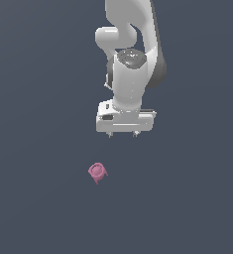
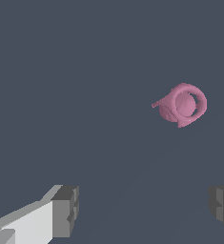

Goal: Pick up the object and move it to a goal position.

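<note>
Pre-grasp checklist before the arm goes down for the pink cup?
1. End effector open: ok, jaws spread wide in the wrist view.
2. Nothing held: ok, gap between the fingers is bare.
3. Pink cup in sight: ok, both views.
4. End effector over cup: not ok, cup lies off to one side, outside the finger gap.
5. Cup upright: cannot tell, looks tipped.
6. Goal position visible: cannot tell, no marker shows.

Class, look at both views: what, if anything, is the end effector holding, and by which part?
Nothing. The end effector is open and empty; the pink cup-like object lies apart from it.
</note>
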Available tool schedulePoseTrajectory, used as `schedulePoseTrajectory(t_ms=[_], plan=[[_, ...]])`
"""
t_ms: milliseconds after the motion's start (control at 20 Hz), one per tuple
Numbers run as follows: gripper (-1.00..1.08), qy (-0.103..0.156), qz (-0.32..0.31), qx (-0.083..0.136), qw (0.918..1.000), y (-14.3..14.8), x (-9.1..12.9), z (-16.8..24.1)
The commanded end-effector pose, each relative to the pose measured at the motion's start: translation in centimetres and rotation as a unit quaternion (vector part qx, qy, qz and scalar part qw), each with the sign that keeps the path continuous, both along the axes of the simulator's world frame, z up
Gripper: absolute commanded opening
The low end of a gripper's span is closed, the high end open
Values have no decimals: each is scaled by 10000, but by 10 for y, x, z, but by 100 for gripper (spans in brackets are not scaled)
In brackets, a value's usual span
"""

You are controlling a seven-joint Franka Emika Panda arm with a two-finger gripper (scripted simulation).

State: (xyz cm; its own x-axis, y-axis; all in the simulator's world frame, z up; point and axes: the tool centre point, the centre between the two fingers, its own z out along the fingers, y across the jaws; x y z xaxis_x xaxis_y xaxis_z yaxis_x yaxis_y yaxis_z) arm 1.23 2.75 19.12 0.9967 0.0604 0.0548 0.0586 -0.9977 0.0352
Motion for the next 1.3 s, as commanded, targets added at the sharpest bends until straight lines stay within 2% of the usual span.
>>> schedulePoseTrajectory(t_ms=[0, 400, 750, 1250], plan=[[100, 1, -3, -3, 10000, 0, 0, 0], [100, 22, 186, -17, 9998, -5, 7, -4], [100, 77, 627, -39, 9980, -17, 22, -15], [100, 195, 1626, -46, 9865, -47, 54, -44]])
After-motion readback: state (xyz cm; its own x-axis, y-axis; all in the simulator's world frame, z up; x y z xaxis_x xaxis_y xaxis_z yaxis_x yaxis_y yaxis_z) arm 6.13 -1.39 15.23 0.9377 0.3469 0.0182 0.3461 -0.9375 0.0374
